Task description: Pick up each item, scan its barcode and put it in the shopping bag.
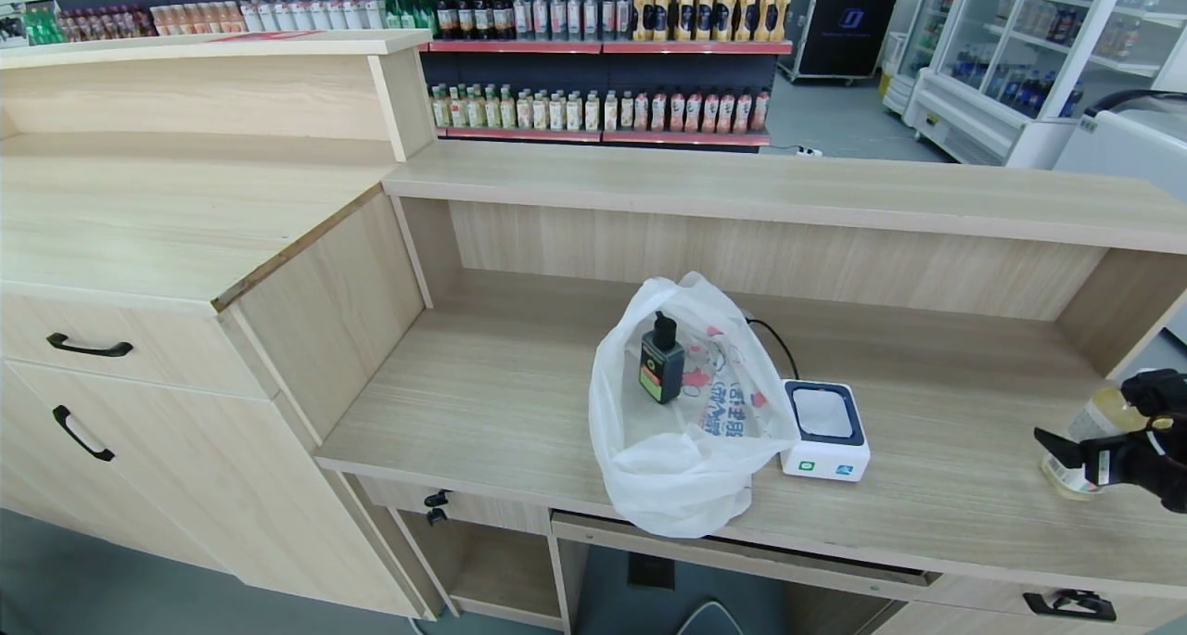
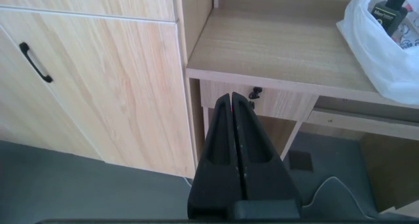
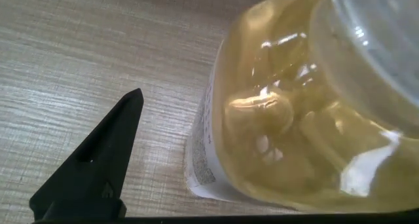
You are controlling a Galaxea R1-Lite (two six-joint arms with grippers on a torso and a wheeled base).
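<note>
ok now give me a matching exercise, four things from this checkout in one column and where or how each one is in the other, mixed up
Things
1 dark pump bottle
2 scanner
3 bottle of yellow liquid
4 left gripper

Place or state
a shut, in front of the counter, above the level of its top
b on the counter, right beside the shopping bag
c standing inside the shopping bag
d near the counter's right end

Pairs: 1-c, 2-b, 3-d, 4-a
</note>
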